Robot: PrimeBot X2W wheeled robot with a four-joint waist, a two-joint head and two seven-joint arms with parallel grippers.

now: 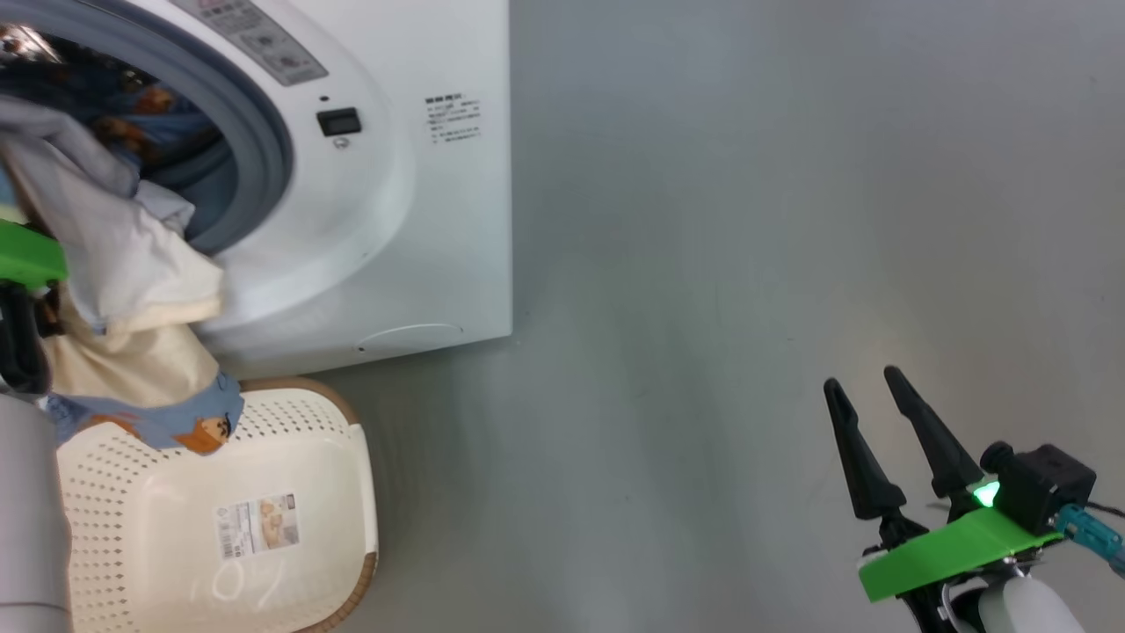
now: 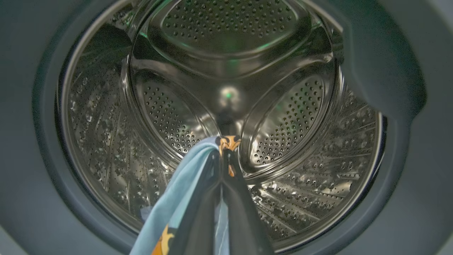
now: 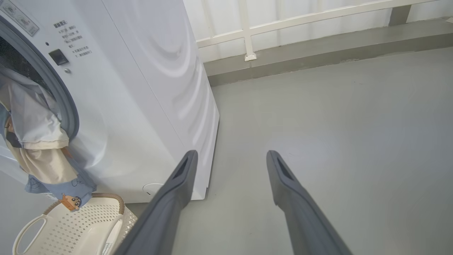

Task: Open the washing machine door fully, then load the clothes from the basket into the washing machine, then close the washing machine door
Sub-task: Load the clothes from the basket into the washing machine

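Left pincer (image 2: 223,148), clamped on clothes (image 2: 177,193), points seemingly into drum (image 2: 226,35).

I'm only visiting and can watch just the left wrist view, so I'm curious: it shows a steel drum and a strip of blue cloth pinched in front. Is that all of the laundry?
Observer: No. In the head view the clothes trail out of the washing machine, with cream and white parts draped over the front of its opening.
Visitor: How far down?
Observer: The blue printed end hangs at the rim of the basket below.
Visitor: And the other arm?
Observer: The right end effector is open and empty, over the grey floor beside the machine.
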